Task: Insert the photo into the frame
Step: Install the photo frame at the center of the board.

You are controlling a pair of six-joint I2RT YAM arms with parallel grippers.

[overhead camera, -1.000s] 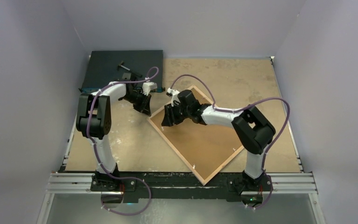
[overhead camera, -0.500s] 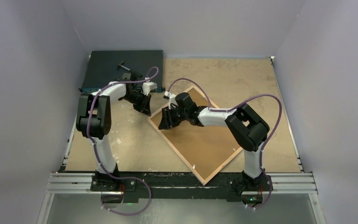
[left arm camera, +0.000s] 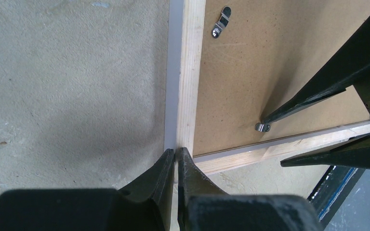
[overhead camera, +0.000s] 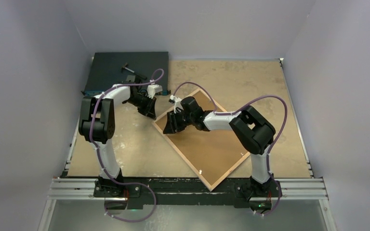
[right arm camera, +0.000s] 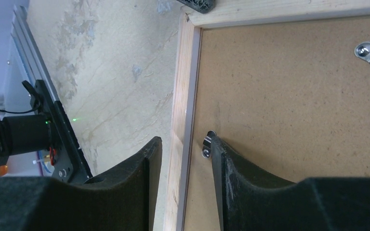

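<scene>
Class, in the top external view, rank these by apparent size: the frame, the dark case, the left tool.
Largest: the frame.
Next: the dark case, though it is partly hidden.
Smallest: the left tool.

One overhead view and two wrist close-ups, all on the frame (overhead camera: 189, 161).
The top view looks down from above and behind the arm bases, far enough back to hold the whole bench (overhead camera: 125, 154), with the frame at centre. The right wrist view looks steeply down from very near, past the right pincer (right arm camera: 184, 142) at the bottom edge, onto the frame's rail. The left wrist view is equally near and looks down past the left pincer (left arm camera: 176, 153) at lower centre. Both share one frame corner and a clip (left arm camera: 262, 127).
</scene>
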